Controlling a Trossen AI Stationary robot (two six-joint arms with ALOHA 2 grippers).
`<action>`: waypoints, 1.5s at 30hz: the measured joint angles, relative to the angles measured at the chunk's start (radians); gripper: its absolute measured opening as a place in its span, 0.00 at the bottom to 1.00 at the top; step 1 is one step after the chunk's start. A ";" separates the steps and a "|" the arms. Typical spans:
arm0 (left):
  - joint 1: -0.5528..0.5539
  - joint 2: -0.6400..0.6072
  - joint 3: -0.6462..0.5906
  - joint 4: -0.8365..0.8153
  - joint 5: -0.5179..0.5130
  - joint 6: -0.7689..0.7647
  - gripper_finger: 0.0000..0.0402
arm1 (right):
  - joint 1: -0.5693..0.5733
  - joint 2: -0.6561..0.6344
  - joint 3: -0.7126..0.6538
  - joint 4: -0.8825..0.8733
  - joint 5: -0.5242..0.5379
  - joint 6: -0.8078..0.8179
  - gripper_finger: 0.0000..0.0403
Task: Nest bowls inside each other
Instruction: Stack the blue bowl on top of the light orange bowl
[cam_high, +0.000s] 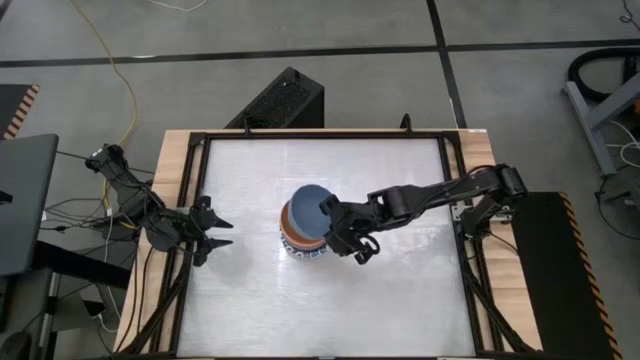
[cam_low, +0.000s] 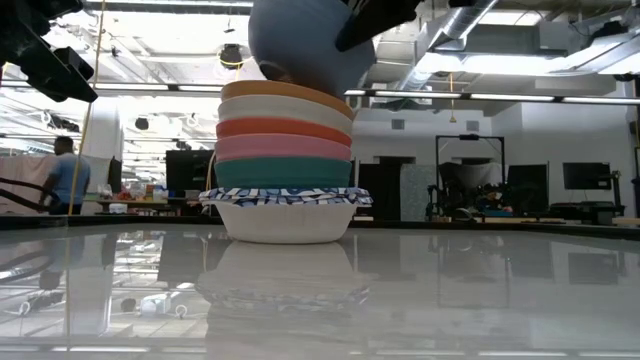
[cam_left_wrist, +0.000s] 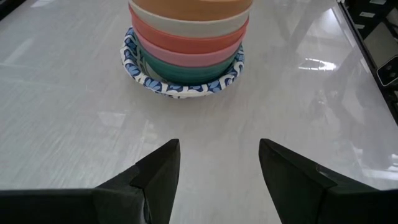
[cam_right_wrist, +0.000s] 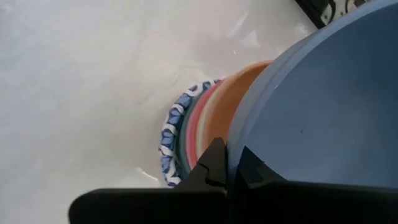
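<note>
A stack of nested bowls (cam_high: 300, 240) stands mid-table on a white bowl with a blue patterned rim (cam_low: 285, 215). Above that come green, pink, red, cream and orange (cam_low: 285, 90) bowls. Over the stack's top hangs a tilted blue bowl (cam_low: 305, 45), and my right gripper (cam_right_wrist: 231, 157) is shut on it. Its lowest part sits at the orange bowl's rim; whether they touch I cannot tell. My left gripper (cam_left_wrist: 219, 149) waits open near the table's left edge (cam_high: 222, 232), pointing at the stack with nothing between its fingers. My right gripper pinches the blue bowl's rim (cam_right_wrist: 235, 140) on the side toward the table's right. One finger is on the outer wall and the other (cam_right_wrist: 254, 169) is inside the bowl. The fingers slant down from the table's right. The bowl is held tilted above the stack.
The white tabletop (cam_high: 400, 310) sits in a dark frame with wooden borders. In the low view the room beyond holds racks and screens, and a person (cam_low: 65, 175) stands far off at the left.
</note>
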 joint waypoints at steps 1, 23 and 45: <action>0.000 0.000 0.000 0.000 0.000 0.000 0.52 | 0.000 0.000 0.008 -0.011 -0.003 -0.004 0.02; 0.000 0.000 0.000 0.000 0.000 0.000 0.52 | -0.047 0.036 0.080 -0.133 -0.057 -0.164 0.02; 0.000 0.000 0.000 0.000 0.000 0.000 0.52 | -0.046 0.312 0.449 -0.466 -0.052 -0.238 0.02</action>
